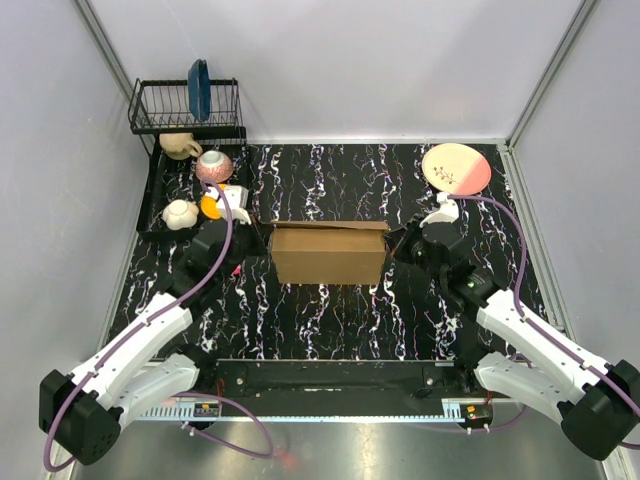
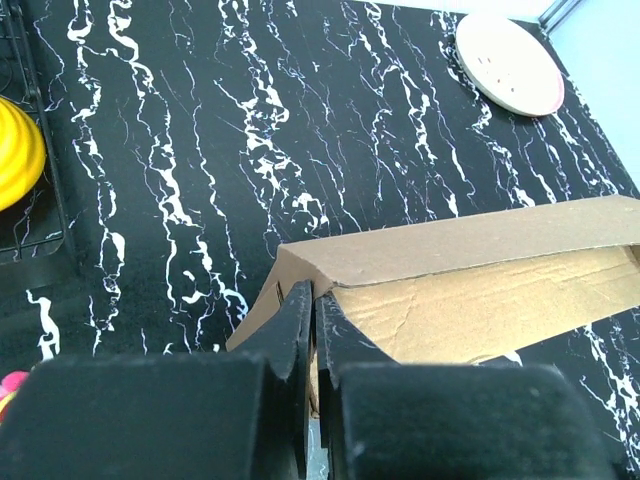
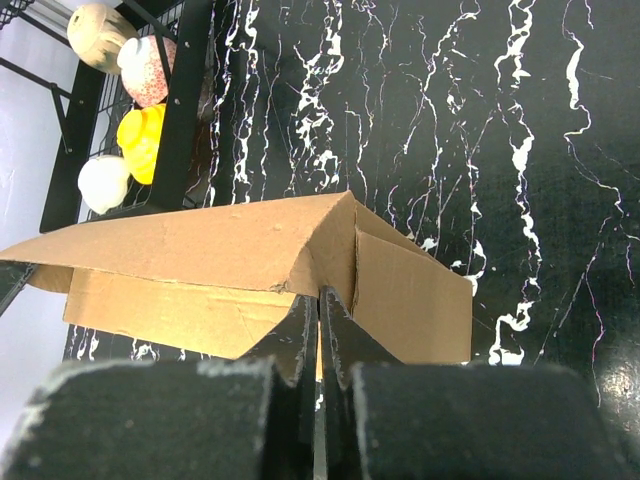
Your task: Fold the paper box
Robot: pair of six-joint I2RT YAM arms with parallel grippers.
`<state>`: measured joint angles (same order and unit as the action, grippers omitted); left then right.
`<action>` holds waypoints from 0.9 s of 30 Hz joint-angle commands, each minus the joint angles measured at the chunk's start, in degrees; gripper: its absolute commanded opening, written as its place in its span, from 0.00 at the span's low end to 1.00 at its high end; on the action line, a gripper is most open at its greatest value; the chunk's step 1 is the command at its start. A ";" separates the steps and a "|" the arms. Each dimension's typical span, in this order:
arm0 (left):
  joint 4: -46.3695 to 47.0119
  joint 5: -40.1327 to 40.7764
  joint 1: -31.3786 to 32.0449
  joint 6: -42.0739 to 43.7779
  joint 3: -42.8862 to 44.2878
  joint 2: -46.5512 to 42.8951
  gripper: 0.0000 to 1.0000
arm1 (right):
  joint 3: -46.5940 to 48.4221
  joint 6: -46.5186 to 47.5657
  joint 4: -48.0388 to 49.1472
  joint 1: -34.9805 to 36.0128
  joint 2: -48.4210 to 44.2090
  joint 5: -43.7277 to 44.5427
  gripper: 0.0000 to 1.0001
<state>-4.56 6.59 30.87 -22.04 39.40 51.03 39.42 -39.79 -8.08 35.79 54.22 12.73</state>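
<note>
Left jaws pinched shut on the left end wall of the box (image 1: 328,257), a sliver of cardboard showing between the fingers (image 2: 292,335). Right jaws clamped the same way on the box's right end. The box stands mid-worktop (image 1: 320,320) between the two arms, a long flap leaning over its open inside. A pink-and-cream plate (image 1: 456,168) lies at the far right, and a black rack (image 1: 185,105) with bowls stands far left
</note>
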 commanded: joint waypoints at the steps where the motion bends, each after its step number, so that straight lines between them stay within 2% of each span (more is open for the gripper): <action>1: 7.28 -1.59 -0.20 -3.09 -3.44 -1.80 0.00 | -4.61 -0.02 -16.62 0.68 2.56 -2.80 0.00; 5: 9.56 -0.53 0.24 -4.93 -8.88 -3.47 0.00 | -5.14 -0.20 -16.27 0.60 2.91 -2.62 0.00; 13: 11.50 5.71 5.51 -7.57 -16.18 -4.18 0.00 | -5.49 -0.29 -15.74 0.60 3.27 -2.80 0.00; 27: 10.00 18.89 10.96 -16.62 -27.44 -6.55 0.00 | -7.95 -1.34 -15.74 0.68 2.74 -3.41 0.00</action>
<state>20.08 22.55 40.05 -34.09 18.50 42.41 37.17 -41.04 -4.93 35.79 53.87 12.73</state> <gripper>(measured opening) 0.009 0.010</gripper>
